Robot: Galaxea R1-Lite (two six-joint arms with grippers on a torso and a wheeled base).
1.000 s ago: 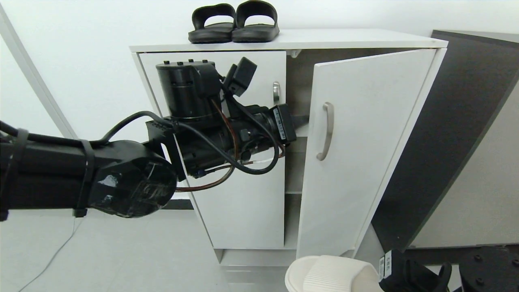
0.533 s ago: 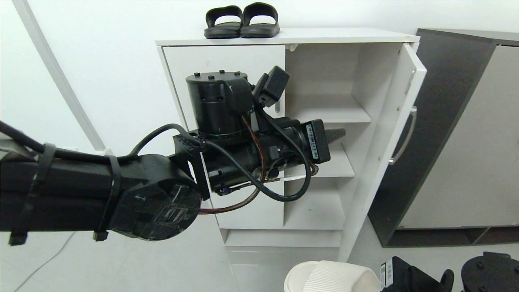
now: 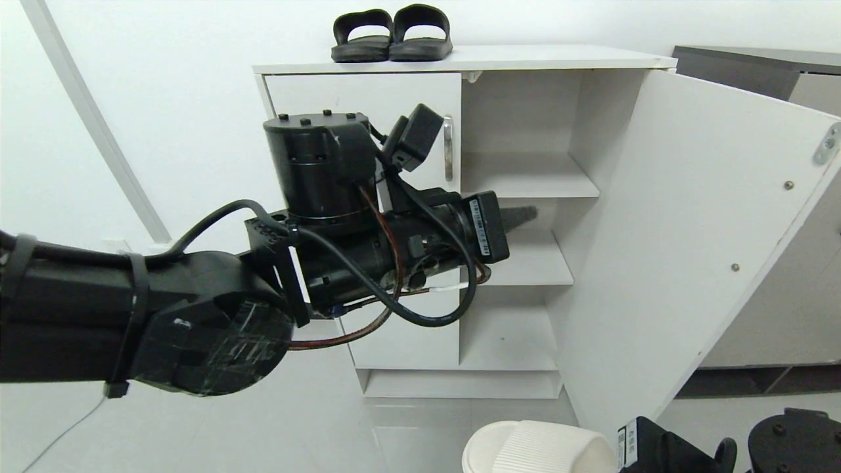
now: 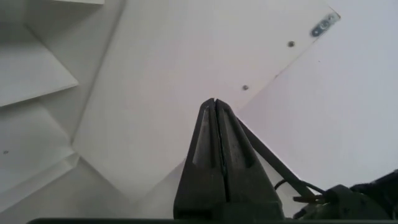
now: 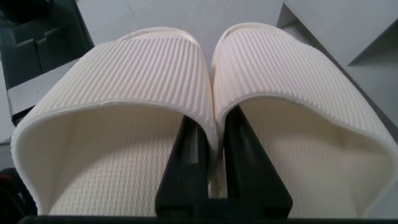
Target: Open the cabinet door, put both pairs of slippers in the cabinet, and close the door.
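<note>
Cream slippers pinched in the right gripper before the open cabinet; left gripper closed, empty, by its middle shelf.

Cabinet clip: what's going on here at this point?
The right door of the cabinet stands wide open, baring its shelves. The left gripper, shut and empty, hangs in front of the open compartment. The right gripper, low and near the robot, is pinching the white slippers by their touching inner sides. The black slippers sit on top of the cabinet; neither pair is inside yet.
</note>
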